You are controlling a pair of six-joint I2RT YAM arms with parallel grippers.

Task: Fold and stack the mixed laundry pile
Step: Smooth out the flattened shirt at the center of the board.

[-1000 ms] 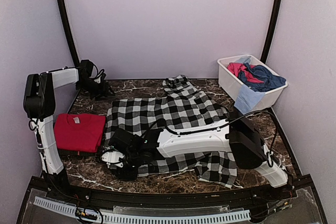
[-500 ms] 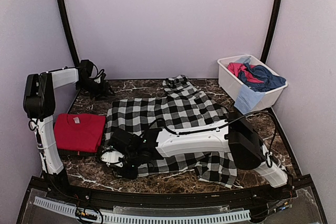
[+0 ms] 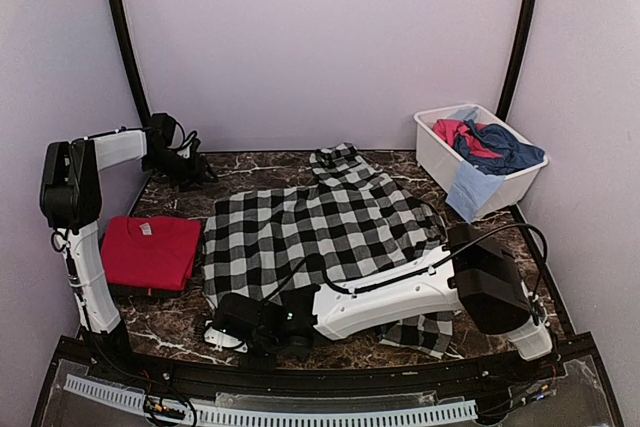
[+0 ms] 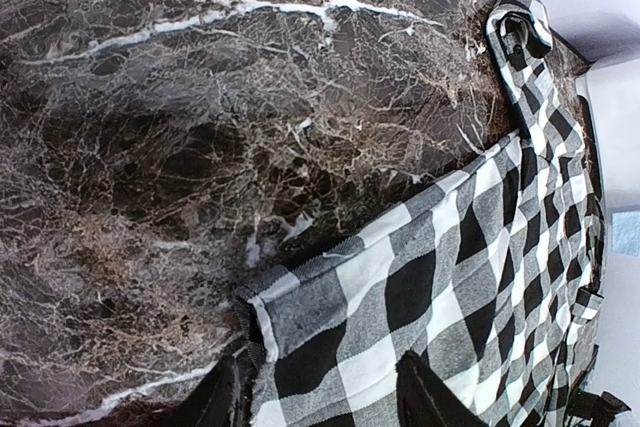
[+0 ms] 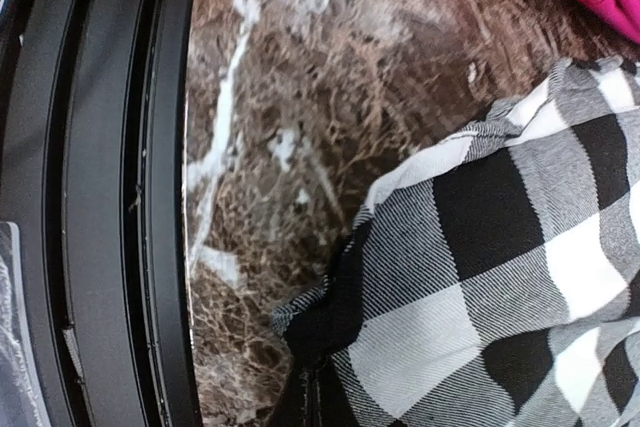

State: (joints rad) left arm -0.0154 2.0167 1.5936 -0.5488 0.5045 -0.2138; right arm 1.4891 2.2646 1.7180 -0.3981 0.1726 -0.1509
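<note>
Top external view first: checked garment spread over the middle of the table, one sleeve pointing toward the far edge, near-right part hidden under the right arm. Reaching low along the near edge toward the near left corner, right jaws apparently closed on the garment's near-left corner, judging by the right wrist view, with the cloth bunched to a point at the bottom edge, close to the black rail. Left jaws parked by the far left corner, spread fairly wide in the left wrist view, with the garment's far-left corner lying between and just ahead of the fingers; cannot tell whether touching the cloth. Looks like the flattening step before the first fold, with no fold made yet. Next move probably: close the left jaws on that far-left corner, then lift both left corners together and carry them toward the right edge, keeping the hem taut and level. Red tee folded by the left edge, just beside the garment's left hem; should serve as the base of the stack. Worth minding: right arm lying across the near hem, likely to drag cloth on any sweep. White tub at the far right corner, holding a pink piece, a navy tee and a light blue piece hanging over its wall, all waiting.
</note>
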